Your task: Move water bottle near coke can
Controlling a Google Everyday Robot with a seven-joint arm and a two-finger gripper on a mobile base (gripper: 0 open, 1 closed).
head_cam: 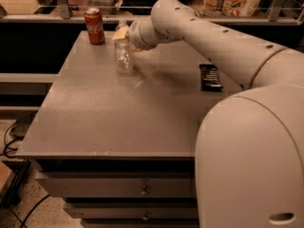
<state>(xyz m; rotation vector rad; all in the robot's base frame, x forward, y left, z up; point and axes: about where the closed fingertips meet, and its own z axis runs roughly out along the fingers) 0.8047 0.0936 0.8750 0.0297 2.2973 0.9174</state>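
The water bottle point(124, 56) is clear ribbed plastic and stands upright at the far left of the grey table point(118, 113). My gripper point(121, 33) is at the bottle's top, with yellowish fingers around its neck, opening to release it. The bottle's cap is hidden by the gripper. The coke can point(94, 26), red with white script and a silver top, stands upright at the table's far left corner, a short way left and behind the bottle. The two do not touch.
A dark snack packet point(210, 76) lies on the right side of the table. My arm point(213, 37) reaches across from the right. Drawers point(142, 189) sit under the table front. Shelves with goods run behind the table.
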